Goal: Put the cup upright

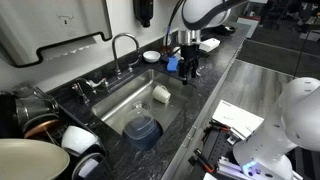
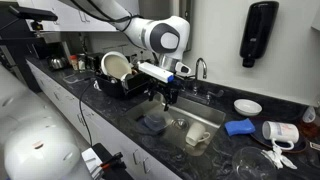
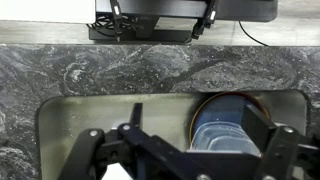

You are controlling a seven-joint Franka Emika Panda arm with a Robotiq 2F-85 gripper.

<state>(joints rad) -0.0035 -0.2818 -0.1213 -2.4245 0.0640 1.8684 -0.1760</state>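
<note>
Wrist view, asks DESK: how do the fingers stand?

PHOTOGRAPHER: Spread wide. Two dark fingers show along the bottom edge, one at lower left, one at lower right, nothing held between them. The gripper hangs over the steel sink, looking down into the basin.

DESK: And the cup?

PHOTOGRAPHER: From the wrist, only a pale sliver of the cup shows at the bottom edge, left of centre, mostly hidden behind the gripper's links. In both exterior views it reads clearly: a small cream-white cup lying on its side on the sink floor, apart from the gripper, which hangs higher up, not touching it.

DESK: What shares the basin?

PHOTOGRAPHER: A dark blue-grey bowl, lower right in the wrist view, with a bluish see-through container sitting in it. Bowl and cup lie near each other but apart.

DESK: Beyond the sink?

PHOTOGRAPHER: Speckled black stone counter all round. In an exterior view the faucet arches over the sink's far rim at upper centre, a shallow white bowl sits on the counter just to its right, and a blue object lies just beside the gripper. A dish rack crowded with plates and pans fills the lower left corner; white papers lie beside the robot's base at lower right. In an exterior view a black dispenser hangs on the wall, upper right.
</note>
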